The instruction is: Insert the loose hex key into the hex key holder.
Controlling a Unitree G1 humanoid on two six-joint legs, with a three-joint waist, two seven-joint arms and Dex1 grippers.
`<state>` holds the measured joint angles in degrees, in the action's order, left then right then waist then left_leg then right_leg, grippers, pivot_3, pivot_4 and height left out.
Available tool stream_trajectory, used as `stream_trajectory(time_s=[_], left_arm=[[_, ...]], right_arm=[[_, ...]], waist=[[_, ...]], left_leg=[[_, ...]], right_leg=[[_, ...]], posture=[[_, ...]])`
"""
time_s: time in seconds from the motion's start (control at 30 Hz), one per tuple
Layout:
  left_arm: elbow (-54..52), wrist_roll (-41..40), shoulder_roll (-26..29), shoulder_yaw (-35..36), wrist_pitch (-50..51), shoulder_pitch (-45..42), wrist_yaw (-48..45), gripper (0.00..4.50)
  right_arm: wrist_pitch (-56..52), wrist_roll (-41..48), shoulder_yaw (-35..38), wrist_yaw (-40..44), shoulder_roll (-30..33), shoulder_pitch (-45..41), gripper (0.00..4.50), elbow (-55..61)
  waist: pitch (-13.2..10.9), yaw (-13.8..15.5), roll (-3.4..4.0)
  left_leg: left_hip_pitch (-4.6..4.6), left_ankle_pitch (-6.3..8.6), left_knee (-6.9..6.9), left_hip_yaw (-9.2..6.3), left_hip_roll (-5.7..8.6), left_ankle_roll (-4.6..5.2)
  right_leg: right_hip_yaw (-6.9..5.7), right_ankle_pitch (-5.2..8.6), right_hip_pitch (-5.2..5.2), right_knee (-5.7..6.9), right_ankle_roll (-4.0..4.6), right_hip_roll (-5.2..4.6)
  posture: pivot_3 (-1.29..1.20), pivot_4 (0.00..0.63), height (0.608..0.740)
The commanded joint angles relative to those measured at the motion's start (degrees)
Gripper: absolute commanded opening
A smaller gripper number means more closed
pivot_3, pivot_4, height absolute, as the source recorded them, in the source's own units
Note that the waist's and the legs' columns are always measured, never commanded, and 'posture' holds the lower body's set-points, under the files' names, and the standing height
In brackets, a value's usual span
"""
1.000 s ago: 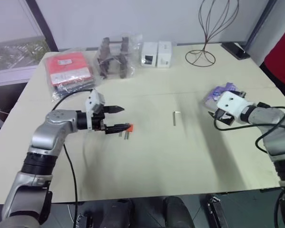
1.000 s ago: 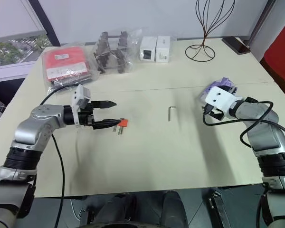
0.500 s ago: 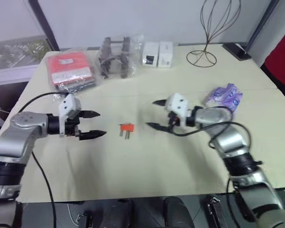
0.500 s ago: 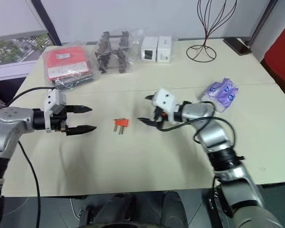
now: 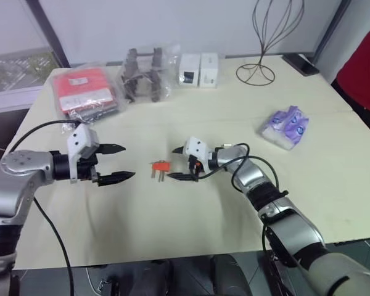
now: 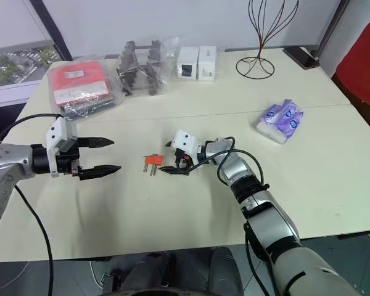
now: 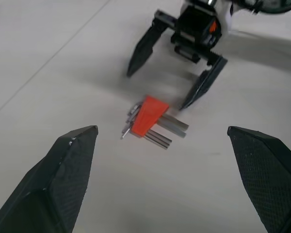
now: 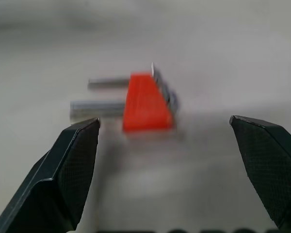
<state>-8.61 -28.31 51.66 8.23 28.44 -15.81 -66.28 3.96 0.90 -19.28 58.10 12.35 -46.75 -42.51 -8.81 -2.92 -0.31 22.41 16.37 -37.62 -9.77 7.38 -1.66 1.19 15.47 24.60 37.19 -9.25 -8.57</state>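
Note:
The hex key holder (image 5: 161, 166), a small orange-red block with grey keys sticking out toward me, lies on the table between my two grippers. My left gripper (image 5: 128, 161) stands open a short way to its left, pointing at it with nothing between its fingers. My right gripper (image 5: 171, 164) is open just right of the holder, its fingertips nearly level with the block but apart from it. The left wrist view shows the holder (image 7: 148, 116) with the right gripper (image 7: 157, 89) beyond it. The holder (image 8: 145, 102) sits ahead of the spread fingers in the right wrist view. The loose hex key is hidden.
Along the far edge stand a red packet in clear plastic (image 5: 83, 92), a clear bag of dark parts (image 5: 145, 77), two white boxes (image 5: 197, 65) and a wire stand (image 5: 256, 68). A purple tissue pack (image 5: 287, 126) lies at the right.
My right gripper has swept left across the table from beside the tissue pack to the holder's right side. My left gripper has drawn back leftward, away from the holder. Both stayed open.

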Motion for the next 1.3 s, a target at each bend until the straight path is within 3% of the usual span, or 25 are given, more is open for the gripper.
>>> stream_trajectory(time_s=[0.03,0.27,0.37,0.53,0.77,1.03,1.2,1.3], left_arm=[[-2.3,-1.4,0.1,2.5,0.3,0.4,1.2,4.50],[-3.7,-2.1,-0.2,2.9,0.6,1.8,3.0,4.50],[-3.5,-2.0,-0.6,2.9,0.4,2.1,3.7,4.50],[-3.1,-1.8,-1.0,2.6,0.0,1.9,4.2,4.50],[-1.3,-1.7,-1.8,2.1,-0.3,0.5,4.3,4.50],[9.0,-2.2,-5.5,-0.2,-0.5,-9.0,1.8,4.50],[17.0,-2.8,-11.5,-3.2,0.1,-18.5,-1.0,4.50],[21.6,-3.5,-15.5,-4.2,0.6,-23.6,-2.3,4.50]], right_arm=[[3.4,-0.8,0.7,0.1,-1.9,-2.7,4.45,-3.0],[6.6,-2.4,1.0,0.3,-4.7,-4.6,4.45,-9.9],[7.6,-3.0,1.1,1.0,-5.6,-5.3,3.56,-12.2],[8.7,-3.6,1.2,2.7,-5.8,-5.2,1.06,-13.4],[10.9,-4.4,2.0,2.9,-3.0,-5.0,0.97,-9.1],[23.8,-11.3,1.9,2.8,13.4,-9.6,0.97,11.6],[42.7,-27.3,0.0,-12.6,22.2,-17.0,0.97,8.3],[49.7,-34.2,-0.9,-22.9,24.3,-19.0,0.97,5.6]], waist=[[0.0,-0.4,0.00],[0.0,-1.3,0.01],[0.0,-1.3,0.02],[0.0,-1.2,0.04],[0.0,-1.0,0.04],[0.0,-0.8,0.04],[0.0,-1.0,0.03],[0.0,-1.1,-0.01]], left_leg=[[0.00,-0.01,0.01,0.00,0.00,-0.01],[-0.10,-0.02,0.23,-0.02,-0.01,-0.04],[-0.14,-0.05,0.28,-0.01,-0.02,-0.08],[-0.16,-0.07,0.26,-0.01,-0.02,-0.12],[-0.17,-0.07,0.27,-0.01,-0.01,-0.12],[-0.10,-0.07,0.22,-0.02,0.05,-0.12],[-0.09,-0.07,0.23,0.03,0.04,-0.12],[-0.09,-0.07,0.29,0.04,0.05,-0.12]], right_leg=[[0.00,0.00,0.00,0.01,0.00,0.00],[0.01,0.00,0.00,-0.02,0.00,0.01],[0.02,0.00,0.00,-0.02,0.01,0.01],[0.02,0.00,-0.02,0.00,0.01,0.01],[0.02,0.00,-0.03,0.00,0.01,0.00],[0.01,0.00,0.05,0.02,0.00,-0.02],[0.00,0.00,0.08,0.01,0.00,-0.02],[0.00,0.01,0.12,0.00,0.00,-0.01]], posture=[[0.00,0.150,0.740],[0.00,0.150,0.740],[0.00,0.150,0.740],[0.00,0.150,0.740],[0.00,0.150,0.740],[0.00,0.150,0.740],[0.00,0.150,0.740],[0.00,0.150,0.740]])
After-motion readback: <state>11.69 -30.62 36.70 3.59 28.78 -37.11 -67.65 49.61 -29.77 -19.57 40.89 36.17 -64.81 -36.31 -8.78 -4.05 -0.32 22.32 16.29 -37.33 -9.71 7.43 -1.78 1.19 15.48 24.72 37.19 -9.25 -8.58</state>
